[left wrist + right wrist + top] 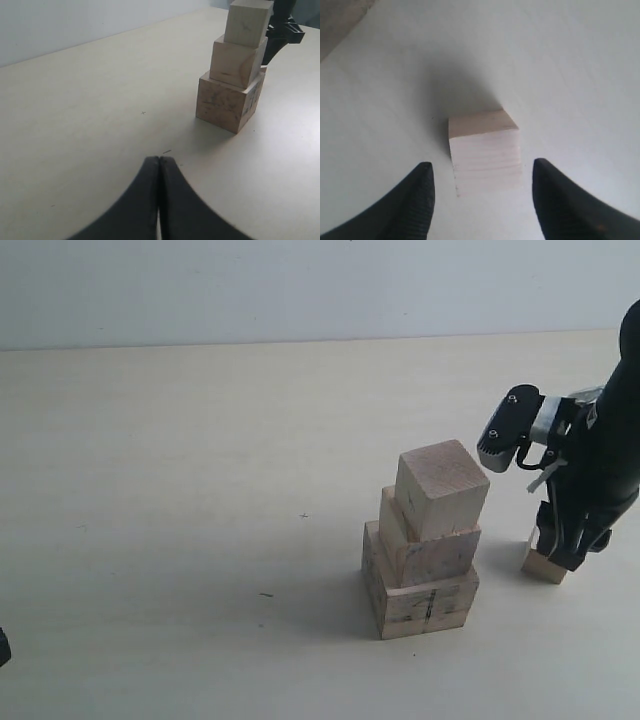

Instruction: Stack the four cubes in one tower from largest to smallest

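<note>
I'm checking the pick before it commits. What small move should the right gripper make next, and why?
Probably close the right gripper on the smallest cube: its open jaws stand either side of it with gaps, and the three-cube tower beside it lacks a top.

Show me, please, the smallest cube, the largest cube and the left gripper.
smallest cube (484, 157): right wrist view, its near side face.
largest cube (420, 608): exterior view, its front face.
left gripper (159, 161): left wrist view, where the shut fingertips meet.

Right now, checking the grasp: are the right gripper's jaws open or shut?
Open: the right gripper has jaws apart, gaps on both sides of the smallest cube.
</note>
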You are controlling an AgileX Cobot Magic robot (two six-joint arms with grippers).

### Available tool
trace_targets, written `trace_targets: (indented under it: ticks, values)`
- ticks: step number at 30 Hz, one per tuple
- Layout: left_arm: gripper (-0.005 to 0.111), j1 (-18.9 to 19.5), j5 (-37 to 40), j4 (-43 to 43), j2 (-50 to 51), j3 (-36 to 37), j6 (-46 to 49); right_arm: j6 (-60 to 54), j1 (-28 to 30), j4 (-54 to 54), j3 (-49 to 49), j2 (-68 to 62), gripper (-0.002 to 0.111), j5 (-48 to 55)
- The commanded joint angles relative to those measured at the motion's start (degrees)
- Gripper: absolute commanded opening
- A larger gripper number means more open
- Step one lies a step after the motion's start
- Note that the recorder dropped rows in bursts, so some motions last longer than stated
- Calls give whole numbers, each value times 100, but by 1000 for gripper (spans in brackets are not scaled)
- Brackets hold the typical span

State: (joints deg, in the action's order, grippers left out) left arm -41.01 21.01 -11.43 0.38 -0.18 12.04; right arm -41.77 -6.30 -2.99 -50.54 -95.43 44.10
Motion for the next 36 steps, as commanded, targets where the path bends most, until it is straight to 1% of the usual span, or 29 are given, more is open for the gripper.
trace_targets:
  ticks: [1, 30, 33, 34, 36]
  values:
    - [0, 6, -35, 17, -38, 18, 2, -41, 42, 4, -27, -100, 56, -156]
    - [0, 6, -35, 17, -38, 18, 2, 143, 42, 183, -27, -499, 55, -245]
    - [0, 6, -35, 17, -38, 18, 2, 143, 42, 209, -27, -511, 50, -245]
    - [0, 6, -35, 17, -38, 18, 2, 169, 42, 261, -27, -511, 46, -245]
    - [0, 6, -35, 17, -38, 18, 2, 381, 42, 343, -27, -455, 34, -206]
